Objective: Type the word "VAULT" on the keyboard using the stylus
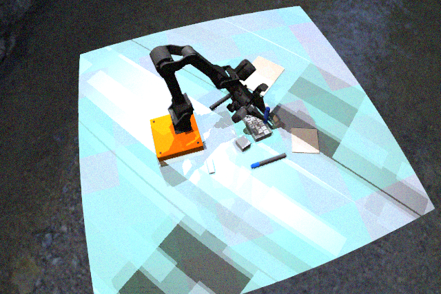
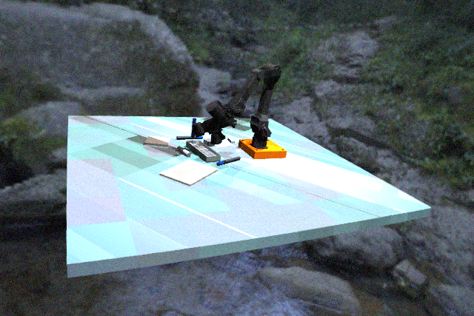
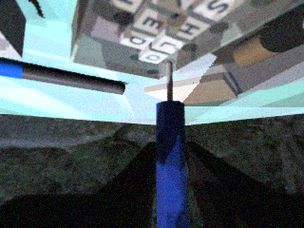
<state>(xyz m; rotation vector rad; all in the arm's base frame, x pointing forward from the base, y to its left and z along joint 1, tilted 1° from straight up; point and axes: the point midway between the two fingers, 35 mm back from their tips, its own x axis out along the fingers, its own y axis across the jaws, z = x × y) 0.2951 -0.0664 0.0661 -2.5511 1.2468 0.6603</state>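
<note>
Now pinching the slim blue stylus with thin metal tip [image 1: 266, 115] [image 2: 194, 127] [image 3: 171, 161] in the black pincer [image 1: 266, 121] [image 2: 194, 130], right over the grey keyboard's [image 1: 259, 130] [image 2: 204, 151] [image 3: 106, 59] edge; possibly slipping or hitting wrong letters, if pressed off-centre or tilted.

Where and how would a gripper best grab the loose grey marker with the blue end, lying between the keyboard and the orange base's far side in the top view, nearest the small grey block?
Probably mid-barrel on the grey marker with the blue end, from above, jaws across its length: it lies flat, slim and straight, its long sides exposed.
</note>
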